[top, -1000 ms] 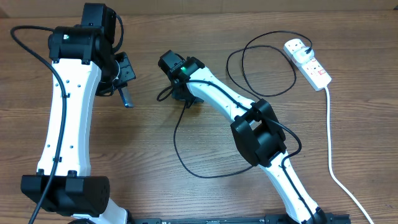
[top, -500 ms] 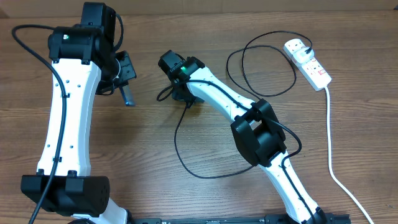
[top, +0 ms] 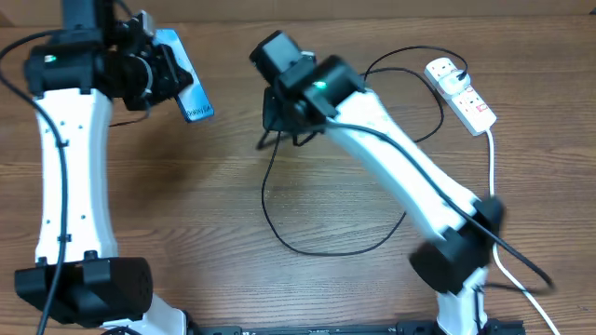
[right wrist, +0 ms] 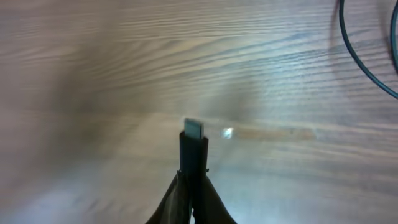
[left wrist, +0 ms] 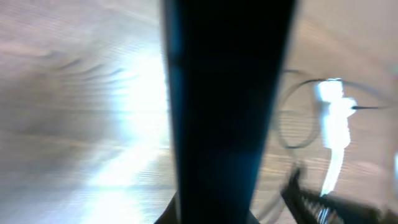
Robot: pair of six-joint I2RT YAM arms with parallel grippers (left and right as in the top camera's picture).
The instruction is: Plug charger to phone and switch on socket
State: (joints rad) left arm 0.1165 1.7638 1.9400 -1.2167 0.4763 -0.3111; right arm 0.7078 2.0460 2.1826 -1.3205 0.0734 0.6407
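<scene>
Now lifting the slim blue-green-screened phone (top: 189, 93) high at far left, clamping it in the left gripper (top: 160, 76). Raising the thin black charger cable's connector tip (right wrist: 193, 149), pinching it in the closed right gripper (right wrist: 193, 177), lining up for plugging.

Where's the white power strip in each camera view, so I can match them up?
Overhead: socket at upper right, lying at an angle.
Left wrist: blurred white shape, right side.
Right wrist: not in it.
Shared landmark: charger cable loop, beside the socket overhead and in left wrist; a curve at top right in right wrist.
</scene>
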